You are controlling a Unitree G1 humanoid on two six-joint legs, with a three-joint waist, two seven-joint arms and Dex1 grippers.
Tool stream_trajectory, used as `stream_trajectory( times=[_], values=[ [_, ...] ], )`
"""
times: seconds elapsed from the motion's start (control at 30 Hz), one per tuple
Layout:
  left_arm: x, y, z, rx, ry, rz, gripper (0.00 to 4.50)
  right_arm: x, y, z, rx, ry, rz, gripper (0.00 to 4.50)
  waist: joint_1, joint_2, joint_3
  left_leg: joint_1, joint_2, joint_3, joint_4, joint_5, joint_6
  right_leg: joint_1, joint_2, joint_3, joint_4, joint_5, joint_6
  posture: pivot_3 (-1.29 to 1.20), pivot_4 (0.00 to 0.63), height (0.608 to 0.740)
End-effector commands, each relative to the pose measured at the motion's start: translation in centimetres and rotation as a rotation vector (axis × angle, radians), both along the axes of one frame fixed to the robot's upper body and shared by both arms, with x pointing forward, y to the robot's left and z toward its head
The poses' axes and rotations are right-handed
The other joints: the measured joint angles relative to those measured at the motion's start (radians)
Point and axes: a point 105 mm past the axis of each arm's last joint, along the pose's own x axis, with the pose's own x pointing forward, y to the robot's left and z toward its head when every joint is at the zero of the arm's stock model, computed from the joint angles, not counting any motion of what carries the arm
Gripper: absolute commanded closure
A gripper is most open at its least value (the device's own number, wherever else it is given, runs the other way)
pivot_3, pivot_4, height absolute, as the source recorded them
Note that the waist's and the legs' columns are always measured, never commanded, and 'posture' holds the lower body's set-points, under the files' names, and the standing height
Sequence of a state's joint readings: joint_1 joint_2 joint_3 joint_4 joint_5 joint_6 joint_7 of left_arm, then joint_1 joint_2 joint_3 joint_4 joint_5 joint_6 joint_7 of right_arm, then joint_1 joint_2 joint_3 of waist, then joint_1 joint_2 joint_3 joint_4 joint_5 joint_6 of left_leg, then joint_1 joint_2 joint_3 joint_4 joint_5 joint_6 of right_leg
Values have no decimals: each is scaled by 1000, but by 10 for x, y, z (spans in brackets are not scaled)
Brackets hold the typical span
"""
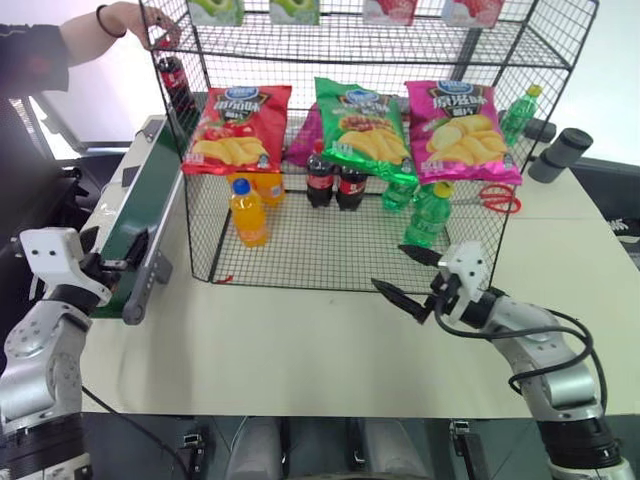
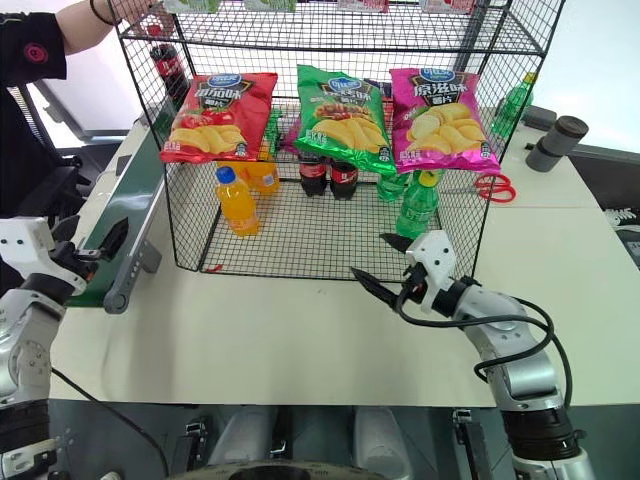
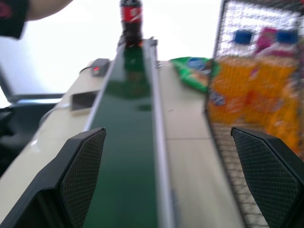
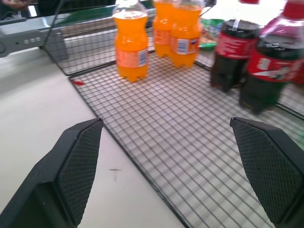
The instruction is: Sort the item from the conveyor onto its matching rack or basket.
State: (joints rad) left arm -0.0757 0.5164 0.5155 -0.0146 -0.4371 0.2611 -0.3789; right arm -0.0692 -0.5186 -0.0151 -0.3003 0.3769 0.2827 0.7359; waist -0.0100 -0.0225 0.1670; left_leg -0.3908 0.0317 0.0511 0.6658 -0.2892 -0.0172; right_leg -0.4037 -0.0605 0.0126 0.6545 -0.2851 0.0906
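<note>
A pale cream desk [image 1: 300, 350] carries a large black wire-mesh shelf unit [image 1: 350, 250] with a grid floor and a mesh tier above; red, green and pink chip bags [image 1: 362, 125] hang across its front. Inside on the grid floor stand orange-drink bottles [image 1: 248, 212], two dark cola bottles [image 1: 335, 182] and green bottles [image 1: 427, 215]. Red-handled scissors [image 1: 498, 198] lie on the desk to the right of the shelf unit.

Along the unit's left side runs a long narrow dark-green conveyor belt [image 1: 135, 215] with grey metal side rails, its rounded end nearest. At its far end stands the small plastic cola bottle [image 1: 173, 80] with red cap and red label, just under a person's hand [image 1: 135, 22].

The left hand [image 3: 166, 180] is wide open at the belt's near end, its black fingers [image 3: 80, 166] spread either side of it; the cola bottle is well ahead at the far end. The right hand [image 1: 412, 276] is also open and empty, at the unit's near front edge, well apart from the bottle.
</note>
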Motion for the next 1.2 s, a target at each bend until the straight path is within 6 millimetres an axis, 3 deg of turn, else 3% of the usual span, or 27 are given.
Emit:
stream_trajectory(
  times=[0.03, 0.27, 0.53, 0.8, 1.2],
  values=[
    [3, 5, 9, 21, -49, 58, 0, -1, 3, 15, 11, -57, 7, 46, 0, -1, 0, 0, 0, 0, 0, 0, 0, 0, 0, 0, 0, 0, 0, 0, 150, 740],
    [8, 6, 0, 9, -28, 102, 0, -2, 7, 17, 18, -57, 8, 46, -4, -2, -1, 0, 0, 0, 0, 0, 0, 0, 0, 0, 0, 0, 0, 0, 150, 740],
    [7, 22, -2, 52, -52, 218, 0, -6, 7, 5, 19, -34, 21, 46, -2, -2, -1, 0, 0, 0, 0, 0, 0, 0, -1, 0, 0, 0, 0, 0, 150, 740],
    [9, 24, -5, 78, -53, 234, 0, -1, 10, -3, 9, -36, 15, 46, -3, -2, -1, 0, 0, 0, 0, 0, 0, 0, -1, 0, 0, 0, 0, 0, 150, 740],
    [11, 22, -5, 86, -60, 221, 0, 5, 10, 8, -19, -122, -60, 46, -3, -2, -1, 0, 0, 0, 0, 0, 0, 0, -1, 0, 0, 0, 0, 0, 150, 740]
  ],
)
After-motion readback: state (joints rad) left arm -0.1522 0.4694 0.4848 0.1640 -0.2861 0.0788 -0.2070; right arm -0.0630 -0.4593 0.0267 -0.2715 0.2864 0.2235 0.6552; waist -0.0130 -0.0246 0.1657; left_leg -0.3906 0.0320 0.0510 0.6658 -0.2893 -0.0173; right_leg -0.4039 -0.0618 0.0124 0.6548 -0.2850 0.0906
